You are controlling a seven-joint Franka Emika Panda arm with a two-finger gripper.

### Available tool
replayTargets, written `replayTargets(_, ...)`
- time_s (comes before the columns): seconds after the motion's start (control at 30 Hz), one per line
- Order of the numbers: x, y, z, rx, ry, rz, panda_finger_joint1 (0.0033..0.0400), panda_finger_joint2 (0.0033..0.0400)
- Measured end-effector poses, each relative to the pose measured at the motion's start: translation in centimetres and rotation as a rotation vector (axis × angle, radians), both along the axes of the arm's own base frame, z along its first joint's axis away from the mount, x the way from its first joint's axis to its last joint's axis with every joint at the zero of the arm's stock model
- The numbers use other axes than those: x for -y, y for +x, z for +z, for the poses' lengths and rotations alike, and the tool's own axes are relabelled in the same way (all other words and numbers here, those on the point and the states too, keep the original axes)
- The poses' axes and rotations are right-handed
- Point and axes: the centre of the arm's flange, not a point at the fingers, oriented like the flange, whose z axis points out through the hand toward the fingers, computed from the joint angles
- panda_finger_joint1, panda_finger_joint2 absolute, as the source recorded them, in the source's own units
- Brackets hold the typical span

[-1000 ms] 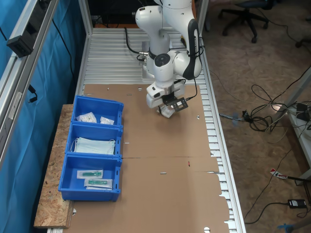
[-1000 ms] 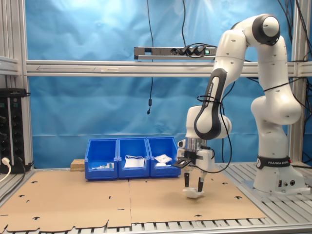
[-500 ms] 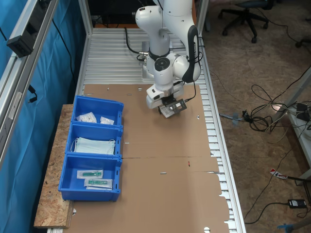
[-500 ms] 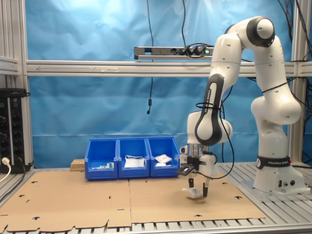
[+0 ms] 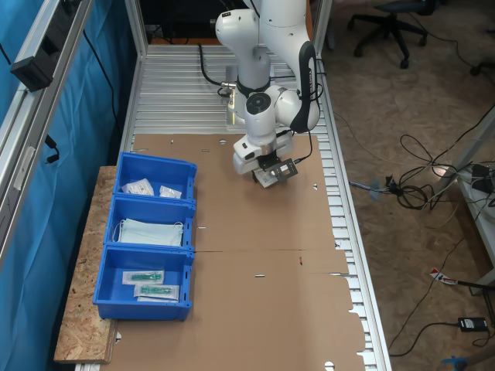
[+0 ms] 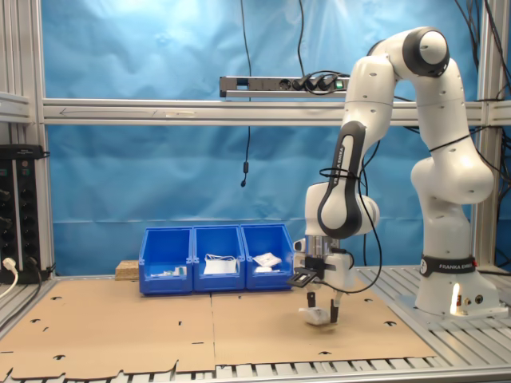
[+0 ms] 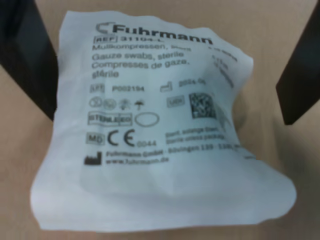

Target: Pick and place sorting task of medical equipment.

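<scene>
Straddling the white packet (image 7: pixel 155 130) on the cardboard (image 6: pixel 239 327), the tool (image 6: pixel 322 309) stands spread, fingers apart from it.

1. Brown cardboard sheet (image 5: pixel 255 232) covers the counter (image 5: pixel 182 85) beneath the claw (image 6: pixel 322 313).
2. Three blue bins (image 5: pixel 147 236) sit in a row well apart from the claw, toward the first exterior view's left.
3. The middle bin holds light-blue face masks (image 5: pixel 149 231).
4. The end bin farthest from the claw holds clear sleeves with green items (image 5: pixel 151 284).
</scene>
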Motion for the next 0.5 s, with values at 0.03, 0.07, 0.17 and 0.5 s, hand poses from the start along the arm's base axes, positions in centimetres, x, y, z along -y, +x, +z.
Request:
replayTargets(0.03, 0.0, 0.1, 0.0, 0.002, 0.0, 0.0, 0.04, 0.04)
replayTargets(0.07, -0.1, 0.3, 0.1, 0.006, 0.001, 0.0, 0.04, 0.04)
replayTargets(0.17, -0.1, 0.6, 0.2, 0.013, 0.003, 0.0, 0.04, 0.04)
replayTargets(0.5, -0.3, 1.5, 0.6, 0.031, 0.006, -0.001, 0.04, 0.04)
